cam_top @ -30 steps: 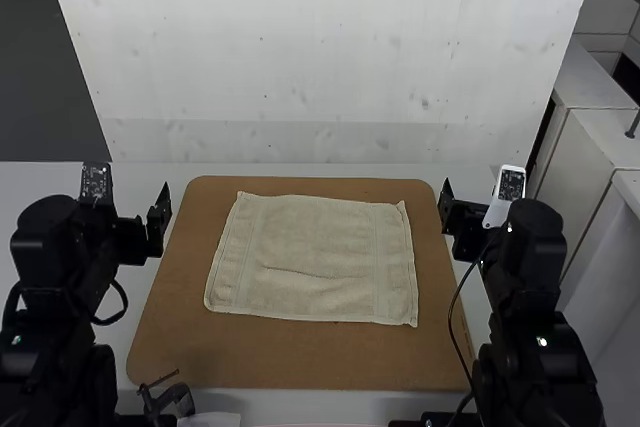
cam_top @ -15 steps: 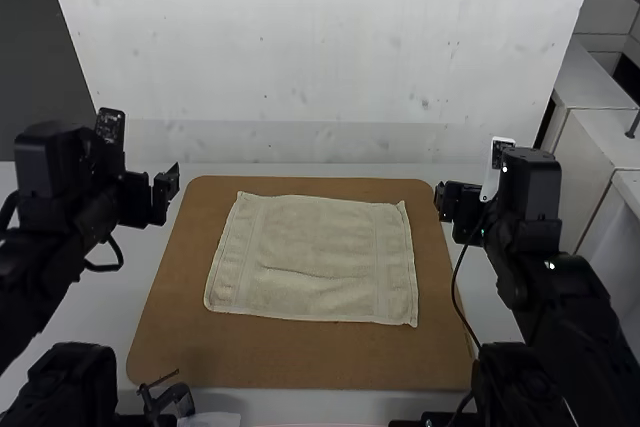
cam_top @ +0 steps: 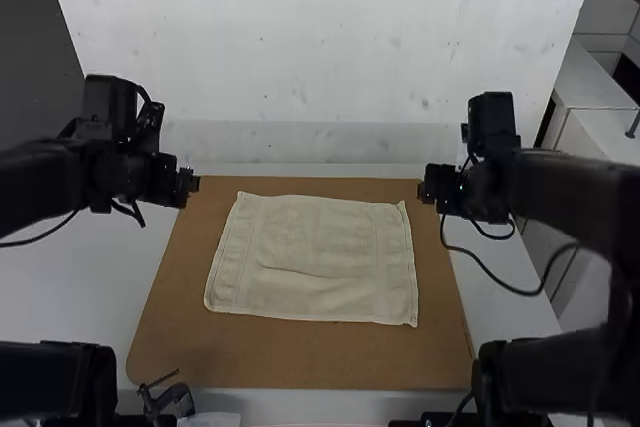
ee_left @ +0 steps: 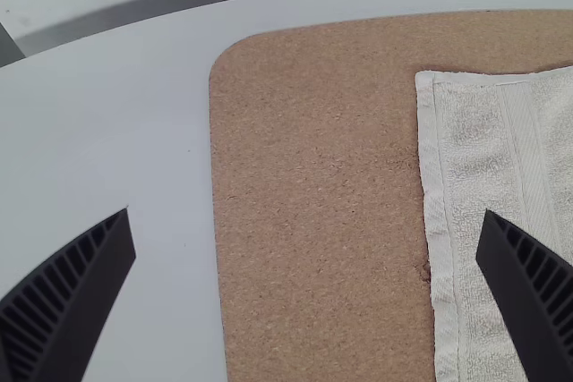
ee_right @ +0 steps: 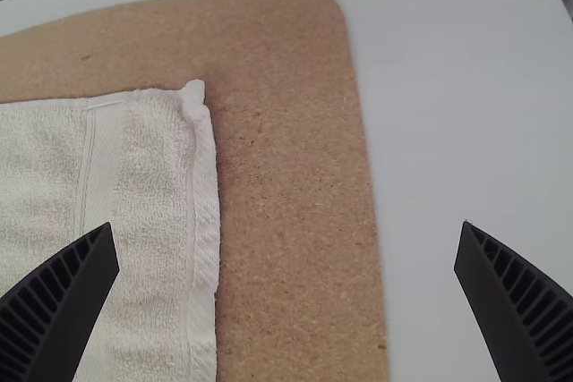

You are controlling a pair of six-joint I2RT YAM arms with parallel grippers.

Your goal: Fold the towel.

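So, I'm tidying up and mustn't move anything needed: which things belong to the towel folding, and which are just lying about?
For the folding:
towel, spread out
left gripper
right gripper

Otherwise about:
brown board, under the towel
dark bracket-like piece, near the board's near edge

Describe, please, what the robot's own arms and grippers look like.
The left arm and right arm are black, with chunky housings and thin black cables looping alongside. The left gripper and right gripper each have two black, tapered fingers with ribbed surfaces.

Pale towel (ee_left: 479,167) flat on brown board (ee_left: 313,185); white table (ee_left: 107,158) alongside.
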